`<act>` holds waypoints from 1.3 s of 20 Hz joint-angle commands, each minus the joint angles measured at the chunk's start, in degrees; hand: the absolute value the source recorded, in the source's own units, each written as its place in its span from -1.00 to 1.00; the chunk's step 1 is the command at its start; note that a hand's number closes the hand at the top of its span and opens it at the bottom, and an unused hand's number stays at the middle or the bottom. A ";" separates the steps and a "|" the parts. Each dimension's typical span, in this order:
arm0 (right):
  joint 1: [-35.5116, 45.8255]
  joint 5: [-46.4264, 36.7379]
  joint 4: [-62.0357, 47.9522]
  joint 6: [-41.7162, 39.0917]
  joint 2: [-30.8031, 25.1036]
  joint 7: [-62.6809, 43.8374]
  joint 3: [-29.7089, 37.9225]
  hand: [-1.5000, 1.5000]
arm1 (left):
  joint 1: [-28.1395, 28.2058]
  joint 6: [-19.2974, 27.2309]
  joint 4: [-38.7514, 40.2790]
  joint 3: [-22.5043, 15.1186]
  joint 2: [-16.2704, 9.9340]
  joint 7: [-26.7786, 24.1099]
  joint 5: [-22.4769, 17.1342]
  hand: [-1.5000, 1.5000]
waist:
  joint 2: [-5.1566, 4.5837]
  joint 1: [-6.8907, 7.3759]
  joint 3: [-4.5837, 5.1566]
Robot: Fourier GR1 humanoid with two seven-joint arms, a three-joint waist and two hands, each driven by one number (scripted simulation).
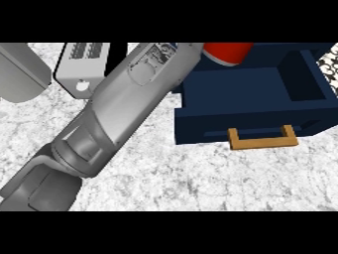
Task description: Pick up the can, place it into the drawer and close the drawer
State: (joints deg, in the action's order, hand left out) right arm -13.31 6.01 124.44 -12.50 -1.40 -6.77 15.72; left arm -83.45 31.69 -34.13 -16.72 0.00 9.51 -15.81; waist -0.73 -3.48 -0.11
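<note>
Grey forearm stretched across the counter toward a red can at the open drawer

A grey forearm (109, 116) runs on a slant from the lower left of the frame up to the top centre, where it ends at the upper edge; neither hand shows at all, so whether one is clenched, released or grasping the can cannot be told. The can (227, 52), red with a pale grey rim, peeks out at the top centre right, just beside the forearm's far end and at the back edge of the dark blue drawer (263, 96), which stands open in the right half with its tan handle (263, 139) facing the lower edge. A second grey arm part (10, 69) fills the upper left corner. Beside it, at the top, lies a pale grey flat device (80, 64). All of it sits over the speckled white counter (215, 181).
</note>
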 commanded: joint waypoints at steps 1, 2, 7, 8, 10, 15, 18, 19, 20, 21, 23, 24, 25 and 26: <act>1.87 -0.88 -2.10 0.21 -0.05 0.38 -0.58 -1.00 | -1.01 0.09 4.39 -2.96 0.00 -2.70 -3.92 1.00 | -0.18 -0.50 -0.01; 3.08 -2.75 -2.01 1.90 0.68 -0.39 -1.42 -1.00 | -2.25 1.32 4.64 -3.65 0.00 -1.90 -4.79 1.00 | -0.16 -0.48 -0.01; 4.40 -1.13 -4.76 0.65 -0.95 0.91 0.43 -1.00 | -0.26 0.90 6.62 -7.72 0.00 -4.73 -7.56 1.00 | -0.32 -1.00 -0.05; 3.60 0.03 -2.80 0.46 -1.05 -0.92 0.47 -1.00 | -3.62 0.36 9.13 -5.76 0.00 -4.22 -6.67 1.00 | -0.18 -0.47 -0.01; 6.44 -2.05 -3.49 1.72 -1.00 -2.26 -1.19 -1.00 | -3.36 3.22 8.64 -8.39 0.00 -4.47 -8.57 1.00 | -0.43 -1.37 -0.03; 5.08 -2.21 -2.90 0.17 -1.73 -0.44 -1.10 -1.00 | -1.43 5.75 10.87 -11.53 0.00 -8.20 -9.70 1.00 | -0.81 -3.05 -0.06; 4.30 -2.89 -2.79 1.11 0.27 0.13 -2.38 -1.00 | 1.01 4.03 11.69 -13.03 0.00 -10.44 -10.49 1.00 | -0.79 -2.73 -0.04; 3.79 -4.01 -2.02 1.23 1.32 0.69 -4.06 -1.00 | 1.24 6.31 10.89 -14.48 0.00 -8.97 -11.16 1.00 | -0.73 -3.23 -0.06; 6.44 -1.92 -3.53 1.44 -1.03 -1.54 -1.03 -1.00 | 0.53 6.99 8.83 -16.45 0.00 -7.83 -11.43 1.00 | -0.51 -2.70 -0.05; 3.13 -3.99 -3.90 1.41 1.33 2.40 -3.21 -1.00 | 0.28 6.43 11.22 -16.75 0.00 -8.70 -10.60 1.00 | -0.71 -3.11 -0.09; 7.19 -2.08 -4.62 1.35 -1.10 -0.13 -1.03 -1.00 | 1.24 6.16 11.70 -15.92 0.00 -12.47 -11.49 1.00 | -1.25 -3.57 -0.06; 6.67 -2.04 -3.77 1.35 -0.96 -0.28 -1.14 -1.00 | 0.59 7.58 11.96 -17.38 0.00 -11.11 -11.04 1.00 | -0.85 -3.11 -0.05; 8.48 -2.12 -2.64 2.07 -0.65 -1.53 -2.11 -1.00 | 0.48 5.91 13.95 -16.88 0.00 -12.42 -10.80 1.00 | -1.13 -3.10 -0.02; 5.60 -3.05 -3.82 1.35 0.60 0.94 -2.96 -1.00 | 1.09 6.41 13.92 -16.54 0.00 -12.32 -11.77 -1.00 | -1.03 -3.15 -0.05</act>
State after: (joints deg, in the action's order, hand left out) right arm -7.28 3.61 120.94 -11.14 -1.66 -6.67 13.83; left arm -82.97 37.76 -21.82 -32.51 0.00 -1.33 -26.74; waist -1.65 -6.54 -0.16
